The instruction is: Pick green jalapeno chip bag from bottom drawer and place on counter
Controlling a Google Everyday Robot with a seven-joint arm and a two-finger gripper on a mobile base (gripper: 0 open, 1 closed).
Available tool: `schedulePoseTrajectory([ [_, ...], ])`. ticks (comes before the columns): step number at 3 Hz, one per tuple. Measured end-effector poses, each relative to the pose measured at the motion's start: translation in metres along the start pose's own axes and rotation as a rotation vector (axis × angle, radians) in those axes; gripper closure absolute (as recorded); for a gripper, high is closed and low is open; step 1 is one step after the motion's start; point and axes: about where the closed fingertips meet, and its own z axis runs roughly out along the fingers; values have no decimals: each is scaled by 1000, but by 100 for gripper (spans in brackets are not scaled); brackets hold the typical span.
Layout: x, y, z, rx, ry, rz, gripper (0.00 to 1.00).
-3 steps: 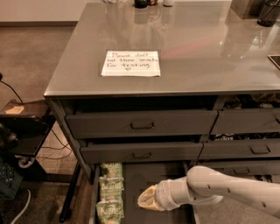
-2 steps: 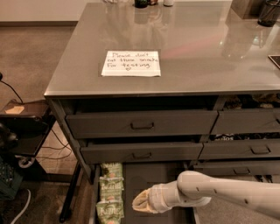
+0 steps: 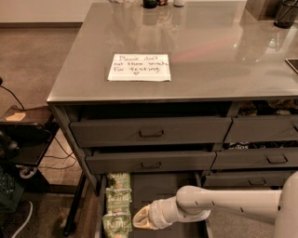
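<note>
The bottom drawer (image 3: 163, 186) is pulled open under the counter (image 3: 209, 51). Three pale-green jalapeno chip bags lie in a row along its left side; the nearest one (image 3: 116, 225) is at the bottom edge of the view, with two more (image 3: 119, 201) behind it. My gripper (image 3: 139, 219) reaches in from the right on a white arm, low over the drawer floor, just right of the nearest bag. Its tan tip points left toward that bag. The counter carries a white handwritten note (image 3: 139, 68).
Two shallower grey drawers (image 3: 149, 132) with handles sit partly open above the bottom drawer. More drawers (image 3: 274, 158) are on the right, with snacks showing inside. A dark stand with cables (image 3: 23, 139) is on the floor at left. Bottles and containers (image 3: 284, 14) stand at the counter's far edge.
My gripper and arm have moved left across the bottom drawer, closer to the row of chip bags. The bags have not moved.
</note>
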Motion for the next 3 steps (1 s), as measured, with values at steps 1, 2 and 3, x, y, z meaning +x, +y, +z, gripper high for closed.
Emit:
schedulePoseTrajectory([
  [1,14,6,20,-14,37,-38,100],
  [2,24,5,67,-30,54,-100,100],
  [3,37,2,110,-61,79,-170,100],
])
